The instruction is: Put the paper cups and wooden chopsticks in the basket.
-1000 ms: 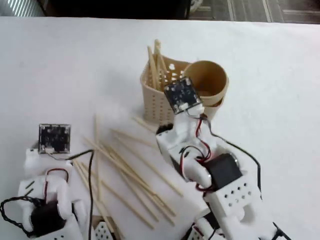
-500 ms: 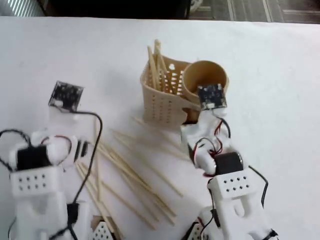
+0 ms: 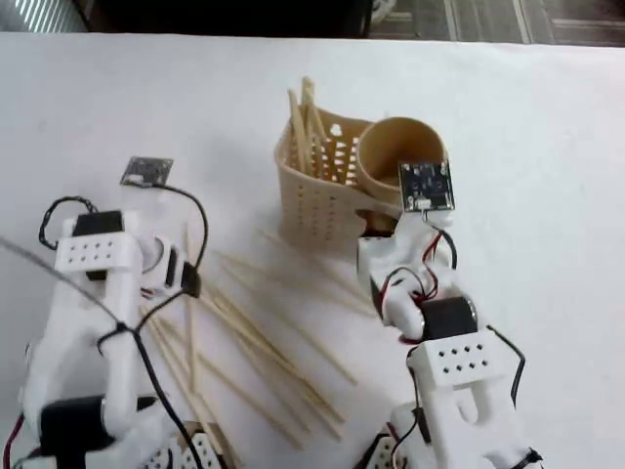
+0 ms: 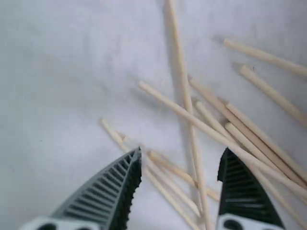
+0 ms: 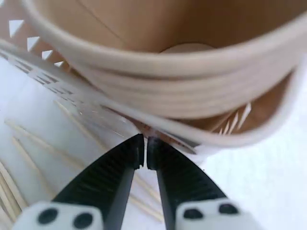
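Paper cup (image 3: 398,149) in basket (image 3: 312,207), wooden chopsticks (image 3: 256,344) next.
Left gripper (image 4: 180,177) spread, swung over them; right gripper (image 5: 145,146) pressed together, close to the basket.

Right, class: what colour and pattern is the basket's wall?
The basket is cream, with rows of small holes; clearest in the high view.

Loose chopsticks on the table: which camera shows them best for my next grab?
The high view: the whole scatter of loose chopsticks lies between the arms. The left wrist view shows several close up beneath the open left tool. The right wrist view catches a few beside the basket.
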Robot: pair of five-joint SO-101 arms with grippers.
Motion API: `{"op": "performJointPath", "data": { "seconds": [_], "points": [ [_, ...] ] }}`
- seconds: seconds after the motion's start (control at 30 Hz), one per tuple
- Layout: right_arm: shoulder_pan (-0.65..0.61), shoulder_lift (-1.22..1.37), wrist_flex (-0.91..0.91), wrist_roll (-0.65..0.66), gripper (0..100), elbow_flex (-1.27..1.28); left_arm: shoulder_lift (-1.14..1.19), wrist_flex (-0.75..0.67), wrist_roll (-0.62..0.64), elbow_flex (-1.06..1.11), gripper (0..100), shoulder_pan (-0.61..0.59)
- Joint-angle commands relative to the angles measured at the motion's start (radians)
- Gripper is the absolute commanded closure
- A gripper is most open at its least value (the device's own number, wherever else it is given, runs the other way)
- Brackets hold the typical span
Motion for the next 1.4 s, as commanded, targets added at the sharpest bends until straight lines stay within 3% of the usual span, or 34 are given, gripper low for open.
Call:
{"op": "performJointPath", "data": {
  "seconds": [0.0, 0.17, 0.4, 0.63, 0.8, 1.1, 1.37],
  "points": [
    [0.012, -0.013, -0.019, -0.008, 96.7, -0.006, 0.116, -0.08, 0.064, -0.054, 73, 0.015],
    [0.012, -0.013, -0.016, -0.008, 96.7, -0.005, 0.24, -0.199, 0.084, -0.054, 73, 0.025],
    [0.012, -0.013, -0.016, -0.006, 96.7, -0.005, 0.289, -0.227, 0.178, -0.086, 74, 0.073],
    [0.012, -0.013, -0.016, -0.005, 96.7, -0.005, 0.36, -0.224, 0.175, -0.164, 98, 0.088],
    [0.012, -0.013, -0.016, -0.005, 96.7, -0.005, 0.363, -0.213, 0.176, -0.219, 98, 0.111],
    [0.013, -0.019, -0.019, -0.005, 96.7, 0.006, 0.363, 0.083, 0.176, -0.517, 98, 0.209],
    [0.013, -0.021, -0.019, -0.005, 96.7, 0.006, 0.363, 0.338, 0.175, -0.893, 98, 0.206]
  ]
}}
